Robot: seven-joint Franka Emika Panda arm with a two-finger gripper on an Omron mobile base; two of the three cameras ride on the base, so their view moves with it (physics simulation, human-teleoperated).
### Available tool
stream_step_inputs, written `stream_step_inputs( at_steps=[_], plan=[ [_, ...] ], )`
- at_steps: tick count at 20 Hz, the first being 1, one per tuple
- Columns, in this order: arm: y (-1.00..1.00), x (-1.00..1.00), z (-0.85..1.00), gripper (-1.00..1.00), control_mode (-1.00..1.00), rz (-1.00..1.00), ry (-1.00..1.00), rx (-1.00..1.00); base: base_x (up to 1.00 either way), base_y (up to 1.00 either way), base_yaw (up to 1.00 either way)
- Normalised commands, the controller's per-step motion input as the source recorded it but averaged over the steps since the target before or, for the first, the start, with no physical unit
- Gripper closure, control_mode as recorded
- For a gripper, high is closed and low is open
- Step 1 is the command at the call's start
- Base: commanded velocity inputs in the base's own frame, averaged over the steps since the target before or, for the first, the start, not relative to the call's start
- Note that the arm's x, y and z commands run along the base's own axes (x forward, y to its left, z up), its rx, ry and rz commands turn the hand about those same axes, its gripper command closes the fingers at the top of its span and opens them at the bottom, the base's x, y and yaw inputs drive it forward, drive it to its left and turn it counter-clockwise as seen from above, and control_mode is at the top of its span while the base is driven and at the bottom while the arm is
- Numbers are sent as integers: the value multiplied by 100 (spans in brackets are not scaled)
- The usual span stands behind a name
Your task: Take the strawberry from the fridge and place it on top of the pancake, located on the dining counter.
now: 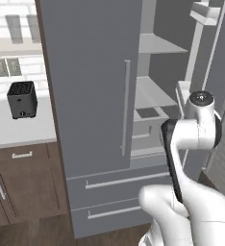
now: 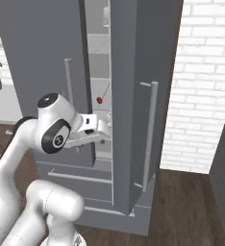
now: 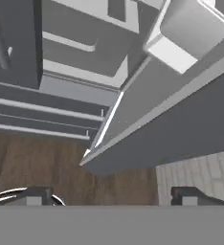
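Observation:
The grey fridge [image 1: 90, 96] has its left door shut and its right door [image 2: 133, 96] swung open. A tiny red strawberry [image 2: 99, 100] sits on an inner shelf, seen through the gap between the doors. My gripper [image 2: 106, 128] is at the gap, below and slightly right of the strawberry, apart from it. In the hand view the fingertips [image 3: 35, 196] stand wide apart with nothing between them, so the gripper [image 3: 113, 197] is open. That view looks down on the fridge drawers [image 3: 37, 107] and the open door's lower edge [image 3: 181, 119]. The pancake and dining counter are out of view.
A black toaster [image 1: 22, 99] stands on the white counter [image 1: 18, 127] left of the fridge, above brown wood cabinets [image 1: 23, 182]. A white brick wall [image 2: 201, 86] rises right of the open door. Wooden floor [image 3: 118, 184] lies below the fridge drawers.

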Motion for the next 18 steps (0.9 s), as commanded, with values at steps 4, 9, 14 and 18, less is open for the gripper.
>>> stream_step_inputs(
  at_steps=[4, 9, 14, 18],
  plan=[
    [21, 78, 22, -100, -100, -1, 48, -53, 0, 0, 0],
    [0, 96, 24, -100, -100, -1, 47, -36, 0, 0, 0],
    [-22, 72, 5, -100, -100, -6, 24, -18, 0, 0, 0],
    [-73, 22, 0, -100, -100, -6, 2, 0, 0, 0, 0]
  ],
)
